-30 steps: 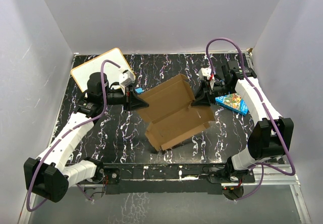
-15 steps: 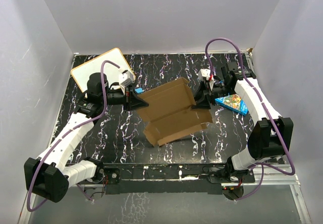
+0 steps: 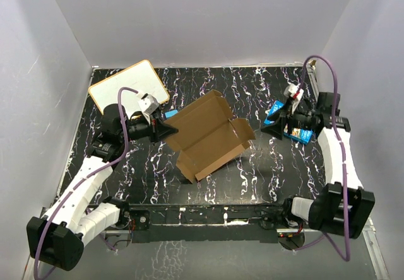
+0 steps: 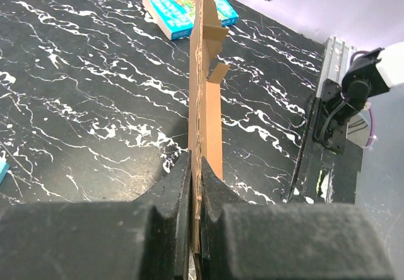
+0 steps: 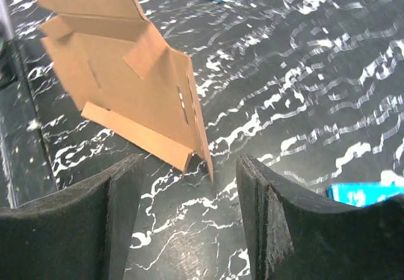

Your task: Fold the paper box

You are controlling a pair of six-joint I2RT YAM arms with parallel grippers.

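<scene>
We note that the right gripper (image 3: 276,123) has let go of the paper box (image 3: 208,135) and drawn back, away from the white board (image 3: 126,81). Its fingers stand apart, holding nothing. The left gripper (image 3: 165,130) is clamped on the box edge nearest the board, so the box, right of the board, now hangs tilted from that one grip. We judge the fold unfinished and a fresh hold needed. The box is plain brown corrugated card, matte, creased and slotted, with flaps half raised.
</scene>
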